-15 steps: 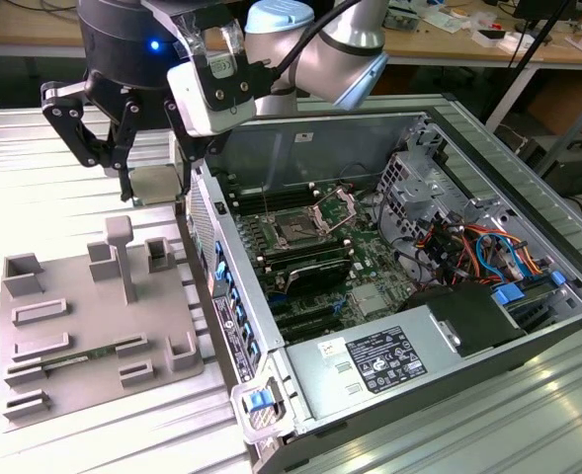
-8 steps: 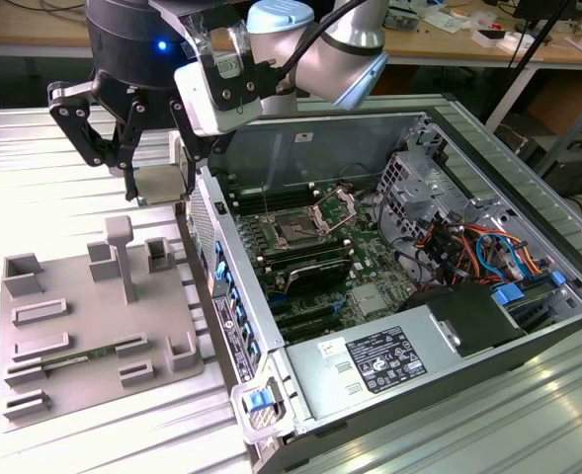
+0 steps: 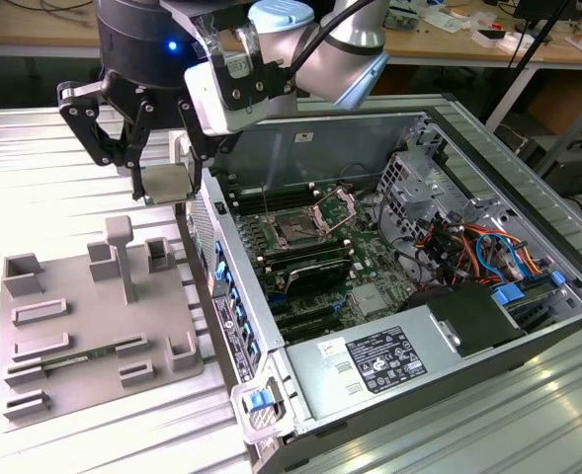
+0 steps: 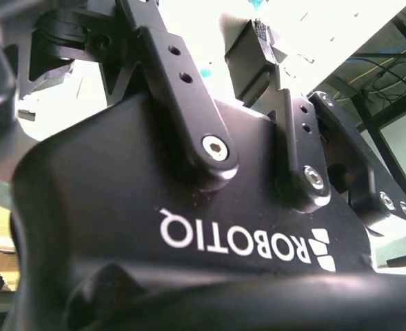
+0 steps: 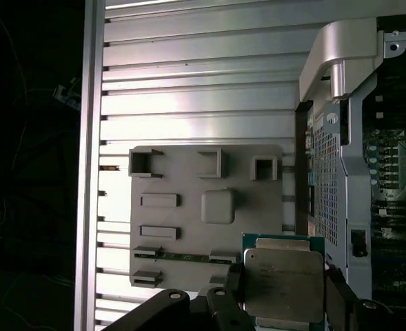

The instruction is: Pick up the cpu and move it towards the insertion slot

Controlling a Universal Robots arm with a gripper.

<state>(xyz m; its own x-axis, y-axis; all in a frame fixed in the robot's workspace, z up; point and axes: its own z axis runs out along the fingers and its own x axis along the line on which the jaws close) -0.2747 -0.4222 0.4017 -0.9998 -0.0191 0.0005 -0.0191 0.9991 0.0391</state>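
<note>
My claw [image 3: 162, 185] gripped the cpu [image 5: 283, 284] flat, above the edge of the grey tray [image 3: 73, 341]. The insertion slot [image 3: 295, 232] lay toward the exterior view's right — inside the computer case [image 3: 473, 133], well apart.

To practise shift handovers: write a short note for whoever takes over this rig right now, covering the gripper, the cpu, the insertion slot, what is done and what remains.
Gripper: shut on the cpu, held flat with its metal top facing the first wrist camera.
Position: raised over the edge of the grey tray nearest the computer case, outside the case wall.
Insertion slot: inside the case, on the green board.
Done: the cpu is picked up, clear of the tray.
Left: the cpu is not yet over the slot.
</note>
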